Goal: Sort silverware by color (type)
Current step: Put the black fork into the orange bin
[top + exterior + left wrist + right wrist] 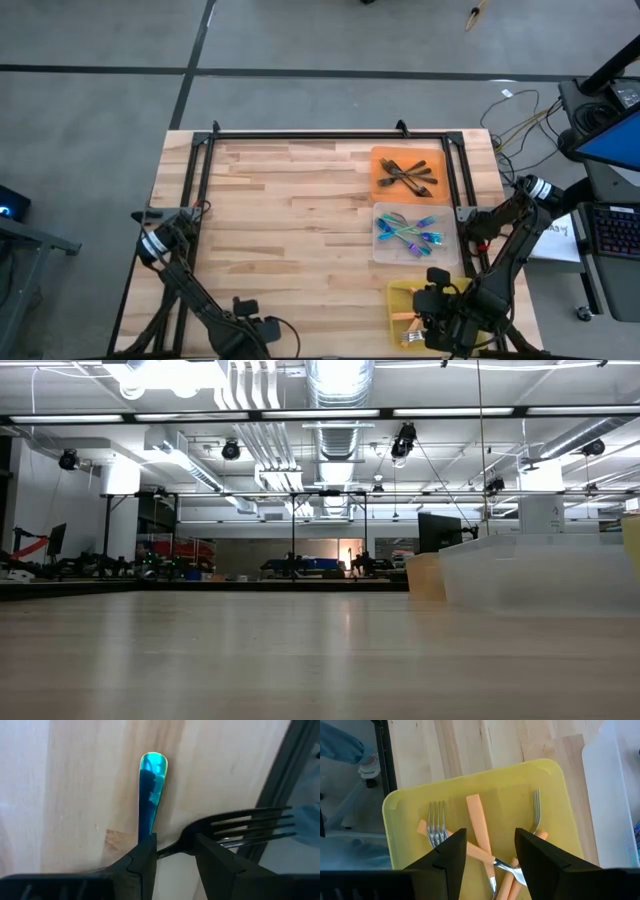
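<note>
While the left gripper [175,857] is hovering at the table's near-left edge, I am seeing a blue-handled utensil [150,795] and a dark fork [235,825] lying just ahead of its parted, empty fingers, the blue handle running straight away from me and the fork crossing sideways. My right gripper [490,855] is hanging open over the yellow tray [400,805], which is holding roughly four orange-handled forks [477,825]. I am counting about four dark forks [408,176] in the orange tray [380,158] and several blue forks [410,232] in the clear tray [382,252].
</note>
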### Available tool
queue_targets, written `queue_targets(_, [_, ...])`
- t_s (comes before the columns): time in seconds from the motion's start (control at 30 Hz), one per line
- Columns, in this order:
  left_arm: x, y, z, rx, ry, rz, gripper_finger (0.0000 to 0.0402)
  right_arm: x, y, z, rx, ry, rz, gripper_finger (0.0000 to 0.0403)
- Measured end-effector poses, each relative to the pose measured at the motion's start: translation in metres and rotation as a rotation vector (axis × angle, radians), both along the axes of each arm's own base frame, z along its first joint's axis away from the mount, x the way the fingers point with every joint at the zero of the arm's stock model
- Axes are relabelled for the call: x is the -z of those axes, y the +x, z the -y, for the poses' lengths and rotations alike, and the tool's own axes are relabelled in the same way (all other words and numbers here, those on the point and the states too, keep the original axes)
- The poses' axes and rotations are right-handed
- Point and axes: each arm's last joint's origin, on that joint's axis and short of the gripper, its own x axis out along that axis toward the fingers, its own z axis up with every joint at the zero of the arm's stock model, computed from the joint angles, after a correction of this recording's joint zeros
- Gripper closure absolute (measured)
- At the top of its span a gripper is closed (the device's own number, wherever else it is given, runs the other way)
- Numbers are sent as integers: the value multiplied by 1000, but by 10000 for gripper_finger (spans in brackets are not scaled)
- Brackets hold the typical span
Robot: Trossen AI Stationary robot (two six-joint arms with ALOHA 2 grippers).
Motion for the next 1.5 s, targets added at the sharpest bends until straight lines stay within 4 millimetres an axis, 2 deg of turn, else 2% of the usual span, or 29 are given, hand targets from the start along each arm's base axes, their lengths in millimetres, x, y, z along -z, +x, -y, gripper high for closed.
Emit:
queue_targets(0.3, [1, 10, -15, -27, 43, -28, 288, 0, 0, 0, -11, -6, 2, 245])
queue_targets(0.83, [1, 43, -49, 27, 86, -1, 288, 0, 0, 0, -12, -7, 2, 245])
queue_targets(1.17, [-19, 32, -50, 93, 155, -65, 288, 0, 0, 0, -13, -14, 11, 245])
queue_targets(1.33, [-12, 19, -59, 114, 239, -165, 288, 0, 0, 0, -9, -21, 22, 245])
queue_targets(1.5, [1, 12, -65, 119, 251, -224, 288, 0, 0, 0, -7, -21, 22, 245])
